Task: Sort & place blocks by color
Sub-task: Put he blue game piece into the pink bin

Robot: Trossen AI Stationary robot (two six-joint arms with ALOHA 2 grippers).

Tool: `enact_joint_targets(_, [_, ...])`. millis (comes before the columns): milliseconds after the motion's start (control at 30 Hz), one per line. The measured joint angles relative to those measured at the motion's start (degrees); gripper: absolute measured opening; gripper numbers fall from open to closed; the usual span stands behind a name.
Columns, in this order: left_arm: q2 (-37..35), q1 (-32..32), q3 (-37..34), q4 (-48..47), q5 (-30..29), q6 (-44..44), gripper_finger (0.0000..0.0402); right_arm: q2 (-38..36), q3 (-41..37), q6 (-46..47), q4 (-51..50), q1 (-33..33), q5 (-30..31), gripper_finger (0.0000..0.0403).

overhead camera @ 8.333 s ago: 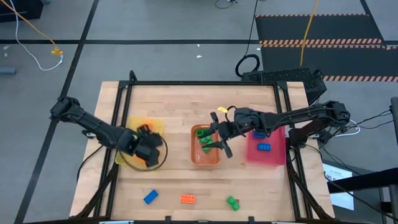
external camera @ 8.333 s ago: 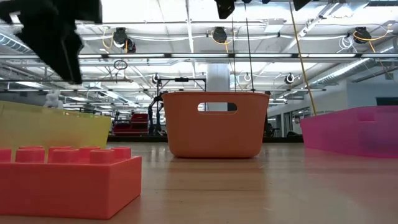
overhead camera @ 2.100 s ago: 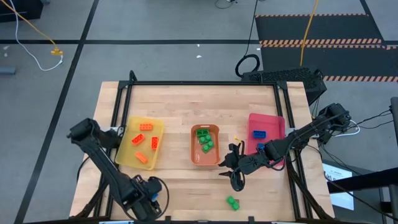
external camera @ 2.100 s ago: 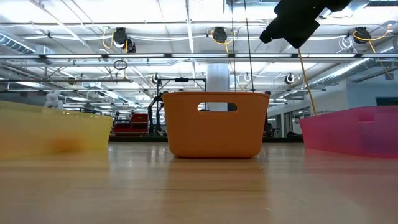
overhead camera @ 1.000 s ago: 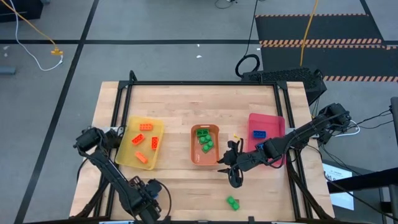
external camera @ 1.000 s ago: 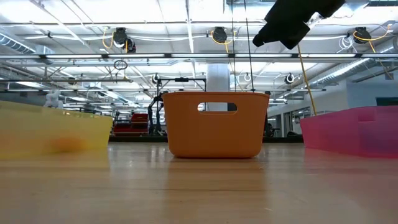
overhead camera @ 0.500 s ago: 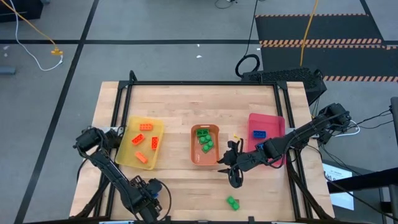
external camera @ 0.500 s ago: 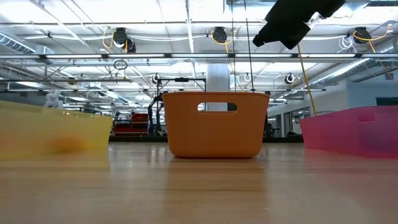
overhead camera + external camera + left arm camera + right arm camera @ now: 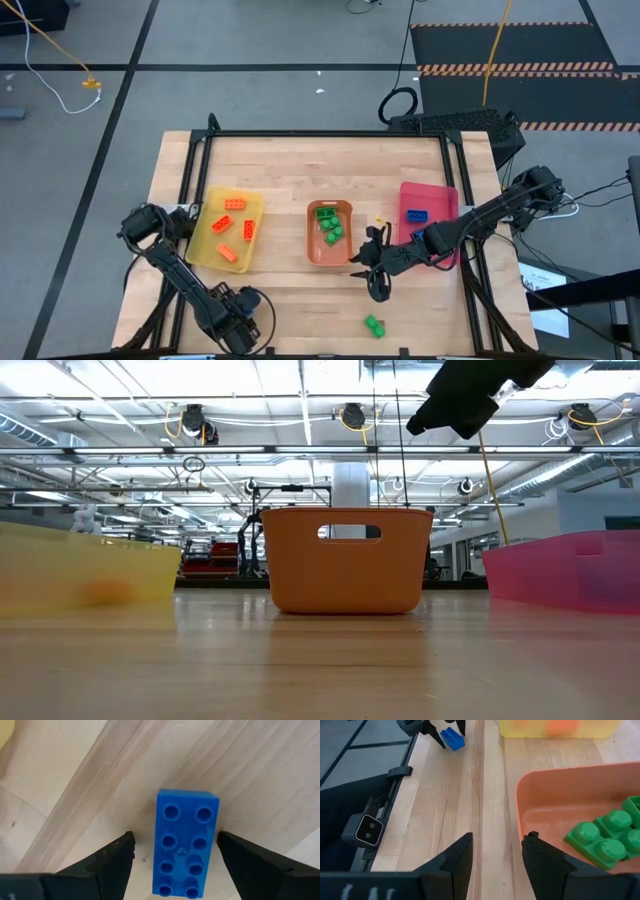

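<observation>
A blue block (image 9: 186, 845) lies studs up on the wooden table near its front left corner; it also shows in the right wrist view as the blue block (image 9: 452, 739). My left gripper (image 9: 175, 847) points down over it, open, one finger on either long side, touching nothing; from above, my left gripper (image 9: 236, 318) hides the block. My right gripper (image 9: 375, 285) hangs open and holds nothing, just right of the orange tray (image 9: 330, 235). A green block (image 9: 373, 325) rests on the table near the front edge.
The yellow tray (image 9: 225, 230) holds several orange blocks, the orange tray holds green blocks (image 9: 607, 837), and the pink tray (image 9: 428, 235) holds a blue block (image 9: 417, 215). Black rails (image 9: 190, 180) frame the table. Bare wood lies along the front between the grippers.
My left gripper has moved from over the yellow tray, across and down to the blue block, still open. The right arm has moved down and sideways.
</observation>
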Motion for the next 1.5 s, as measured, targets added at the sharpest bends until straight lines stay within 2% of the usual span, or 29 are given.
enact_joint_targets(133, [0.00, 0.66, 0.00, 0.72, 0.02, 1.72, 0.0256, 0.00, 0.00, -1.00, 0.01, -0.19, 0.02, 0.0157])
enact_joint_targets(233, [0.08, 1.63, 0.45, 1.17, 0.25, 4.24, 0.0199, 0.00, 0.00, -1.47, 0.13, -0.47, 0.17, 0.0157])
enact_joint_targets(333, [0.24, 3.02, 1.38, 3.38, -2.55, 8.67, 0.0141, 0.00, 0.00, -2.00, 1.71, -0.60, 2.76, 0.0157])
enact_joint_targets(567, [0.28, 8.22, 8.30, 6.54, -7.48, 27.70, 0.0141, 0.00, 0.00, -8.23, 9.13, -0.93, 11.09, 0.0157])
enact_joint_targets(700, [0.28, 11.66, 14.43, 1.24, -17.03, 38.20, 0.0141, 0.00, 0.00, -15.13, 14.90, 0.39, 12.17, 0.0157])
enact_joint_targets(833, [0.22, 14.58, 19.40, -6.01, -26.32, 43.28, 0.0151, 0.00, 0.00, -20.88, 18.54, 2.26, 12.05, 0.0157])
enact_joint_targets(933, [0.22, 16.71, 21.64, -6.90, -29.05, 48.74, 0.0160, 0.00, 0.00, -27.25, 18.86, 3.47, 11.13, 0.0157])
enact_joint_targets(1033, [0.22, 18.59, 22.83, -5.67, -28.17, 53.62, 0.0152, 0.00, 0.00, -37.55, 17.82, 4.02, 8.63, 0.0157])
enact_joint_targets(1133, [0.22, 20.77, 23.71, -4.56, -24.03, 58.15, 0.0144, 0.00, 0.00, -44.96, 17.53, 4.21, 7.43, 0.0157])
enact_joint_targets(1333, [-0.73, 25.87, 26.30, -2.32, -19.16, 67.18, 0.0158, 0.58, 0.00, -56.51, 16.92, 3.31, 12.23, 0.0157])
enact_joint_targets(1500, [-2.27, 30.47, 26.34, 2.31, -11.65, 75.21, 0.0161, 1.60, -0.02, -62.29, 13.91, 2.60, 12.22, 0.0157])
